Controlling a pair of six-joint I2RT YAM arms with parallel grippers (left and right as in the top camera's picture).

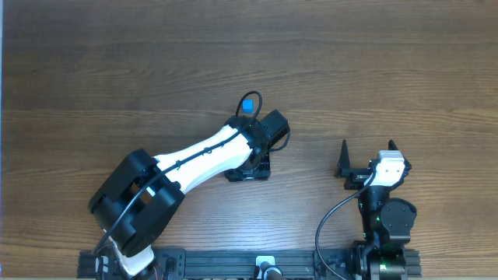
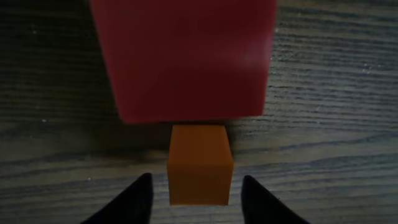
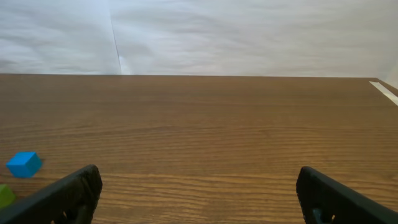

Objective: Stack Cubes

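A big red cube (image 2: 186, 56) stands on the wooden table with a small orange cube (image 2: 199, 165) touching its near face. My left gripper (image 2: 198, 205) is open, its two dark fingertips (image 2: 134, 202) on either side of the orange cube and holding nothing. From above, the left arm reaches to mid-table and its gripper (image 1: 249, 167) covers both cubes. A small blue cube (image 1: 247, 105) lies just beyond the left wrist; it also lies far off as the blue cube (image 3: 25, 163), with a green cube's corner (image 3: 5, 195) beside it. My right gripper (image 1: 367, 155) rests open and empty at the right.
The wooden table (image 1: 117, 78) stretches bare to the far edge and to both sides. A pale wall (image 3: 249, 37) stands behind the table's far edge.
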